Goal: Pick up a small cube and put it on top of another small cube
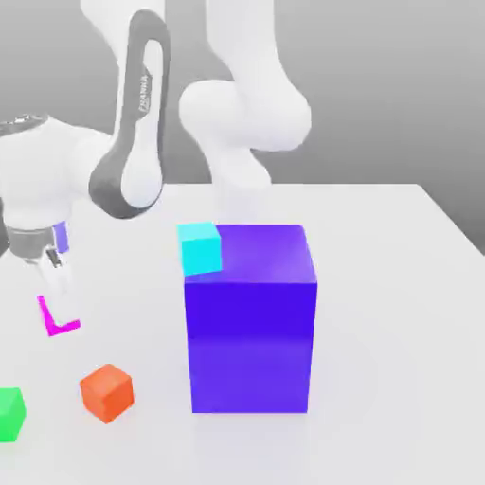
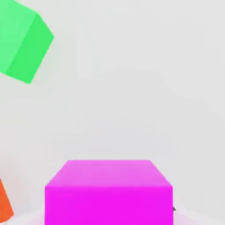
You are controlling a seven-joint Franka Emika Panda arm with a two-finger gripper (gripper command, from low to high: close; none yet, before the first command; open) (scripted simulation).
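The small cube (image 1: 44,314) is bright magenta-pink and sits low over the white table at the exterior view's left. My gripper (image 1: 59,305) reaches straight down onto it, and its pale fingers cover most of the cube, so only a left and a bottom edge show. In the hand view the small cube (image 2: 107,193) is very close and centred between the jaws. The gripper is shut on it. I cannot tell whether the cube is touching the table.
An orange cube (image 1: 106,392) and a green cube (image 1: 9,414) lie nearer the front left. A big blue-violet block (image 1: 251,317) stands in the middle, with a cyan cube (image 1: 201,248) at its near left corner. The hand view shows the green cube (image 2: 22,41) too.
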